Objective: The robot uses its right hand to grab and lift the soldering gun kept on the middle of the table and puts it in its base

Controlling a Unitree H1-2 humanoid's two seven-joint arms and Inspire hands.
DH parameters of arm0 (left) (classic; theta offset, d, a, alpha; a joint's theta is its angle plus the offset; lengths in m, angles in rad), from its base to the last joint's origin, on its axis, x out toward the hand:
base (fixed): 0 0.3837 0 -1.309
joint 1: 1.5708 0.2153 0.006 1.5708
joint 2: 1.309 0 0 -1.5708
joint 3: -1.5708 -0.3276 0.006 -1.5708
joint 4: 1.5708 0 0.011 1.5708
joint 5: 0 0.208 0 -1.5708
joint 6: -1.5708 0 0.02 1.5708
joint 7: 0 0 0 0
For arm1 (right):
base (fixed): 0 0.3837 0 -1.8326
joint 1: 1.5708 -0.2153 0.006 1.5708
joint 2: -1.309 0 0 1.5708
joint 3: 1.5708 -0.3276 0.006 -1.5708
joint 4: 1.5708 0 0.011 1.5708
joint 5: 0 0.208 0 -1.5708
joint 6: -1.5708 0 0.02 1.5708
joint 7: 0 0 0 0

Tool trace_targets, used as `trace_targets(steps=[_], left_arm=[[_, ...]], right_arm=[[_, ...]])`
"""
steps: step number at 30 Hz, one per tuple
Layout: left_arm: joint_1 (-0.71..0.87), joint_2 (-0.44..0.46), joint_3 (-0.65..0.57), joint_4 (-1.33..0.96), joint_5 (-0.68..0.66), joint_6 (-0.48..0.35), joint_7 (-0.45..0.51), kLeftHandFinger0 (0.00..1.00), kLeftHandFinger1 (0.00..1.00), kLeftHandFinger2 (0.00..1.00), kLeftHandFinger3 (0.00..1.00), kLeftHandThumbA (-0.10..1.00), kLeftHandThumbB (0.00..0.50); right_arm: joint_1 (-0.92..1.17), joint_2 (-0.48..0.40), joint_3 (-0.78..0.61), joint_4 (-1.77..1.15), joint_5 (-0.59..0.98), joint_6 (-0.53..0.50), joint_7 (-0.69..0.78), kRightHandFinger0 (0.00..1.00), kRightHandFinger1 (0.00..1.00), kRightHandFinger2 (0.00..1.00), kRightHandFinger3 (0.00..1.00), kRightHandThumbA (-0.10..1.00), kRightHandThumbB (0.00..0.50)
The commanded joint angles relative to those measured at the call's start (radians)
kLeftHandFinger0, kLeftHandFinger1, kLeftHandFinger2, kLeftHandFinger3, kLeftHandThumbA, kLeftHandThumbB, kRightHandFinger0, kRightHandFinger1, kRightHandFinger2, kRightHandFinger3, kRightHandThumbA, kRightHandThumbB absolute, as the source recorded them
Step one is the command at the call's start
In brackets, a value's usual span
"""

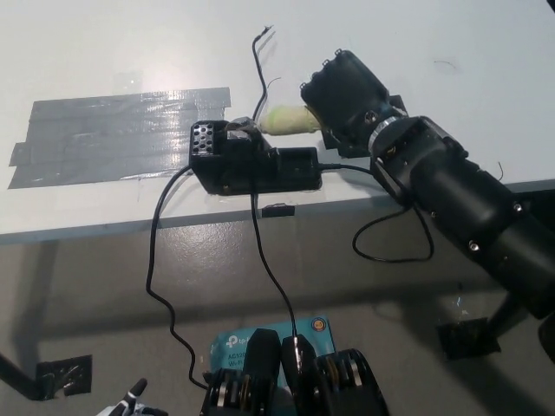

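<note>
My black right hand (345, 94) is shut on the soldering gun (284, 120), whose pale yellow-green grip sticks out to the left of the hand. The gun's metal tip points left and sits at the holder on top of the black base (251, 163), near the table's front edge. Whether the tip is inside the holder or just touching it I cannot tell. A black cord (392, 247) hangs from the gun below the table edge. Only a sliver of my white left hand (132, 400) shows at the bottom left.
A patch of grey tape (121, 134) covers the white table (451, 35) left of the base. A thin black wire (258, 61) lies behind the base. Cables (156, 260) drop from the base to the floor, where a teal box (260, 342) lies.
</note>
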Motion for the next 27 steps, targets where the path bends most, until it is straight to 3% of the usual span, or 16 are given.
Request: trace_targets(steps=[1,4,5,7,10,13,14,21,26,27], left_arm=[[-0.005,0.01,-0.001,-0.026,-0.003,0.004,0.003,0.0,0.0,0.32,0.66,1.0,0.5],[-0.009,0.012,-0.003,-0.029,-0.008,0.005,-0.007,0.0,0.02,0.32,0.65,1.0,0.5],[-0.01,0.014,-0.006,-0.027,-0.006,-0.002,-0.01,0.0,0.02,0.32,0.65,1.0,0.5],[-0.009,0.014,-0.005,-0.032,-0.011,0.003,-0.012,0.0,0.0,0.3,0.64,1.0,0.5],[-0.008,0.015,-0.002,-0.029,-0.01,-0.002,-0.007,0.0,0.0,0.28,0.63,1.0,0.5],[-0.007,0.014,-0.004,-0.034,-0.003,0.003,-0.001,0.0,0.0,0.28,0.63,1.0,0.5],[-0.008,0.012,-0.004,-0.032,-0.005,0.0,-0.002,0.0,0.0,0.28,0.62,1.0,0.5],[-0.013,0.014,-0.014,-0.05,0.005,0.014,0.0,0.0,0.01,0.29,0.61,1.0,0.5],[-0.011,0.014,-0.018,-0.067,0.006,0.033,0.002,0.0,0.01,0.31,0.62,1.0,0.5],[-0.011,0.017,-0.021,-0.066,0.009,0.026,0.001,0.0,0.0,0.31,0.62,1.0,0.5]], right_arm=[[-0.036,-0.013,0.005,-0.023,-0.028,0.024,-0.009,0.0,0.0,0.32,0.16,-0.09,0.056],[-0.044,-0.027,0.008,-0.003,-0.027,0.017,-0.019,0.0,0.0,0.33,0.19,-0.1,0.107],[-0.045,-0.031,0.002,-0.006,-0.017,0.014,-0.01,0.0,0.0,0.34,0.22,-0.1,0.103],[-0.051,-0.039,-0.01,-0.008,-0.007,0.016,-0.005,0.0,0.0,0.35,0.24,-0.1,0.027],[-0.06,-0.04,-0.01,0.005,-0.019,0.023,-0.043,0.0,0.0,0.35,0.26,-0.1,0.001],[-0.065,-0.043,-0.011,0.005,-0.018,0.017,-0.057,0.0,0.0,0.34,0.25,-0.1,0.025],[-0.073,-0.044,-0.004,-0.012,-0.024,0.015,-0.019,0.0,0.0,0.36,0.29,-0.1,0.062],[-0.094,-0.017,-0.019,0.003,0.004,-0.004,-0.062,0.0,0.0,0.33,0.23,-0.09,0.008],[-0.11,-0.005,-0.011,0.02,0.002,-0.017,-0.086,0.0,0.0,0.34,0.21,-0.05,0.018],[-0.113,-0.003,-0.007,0.027,0.001,-0.026,-0.098,0.0,0.0,0.34,0.21,-0.01,0.001]])
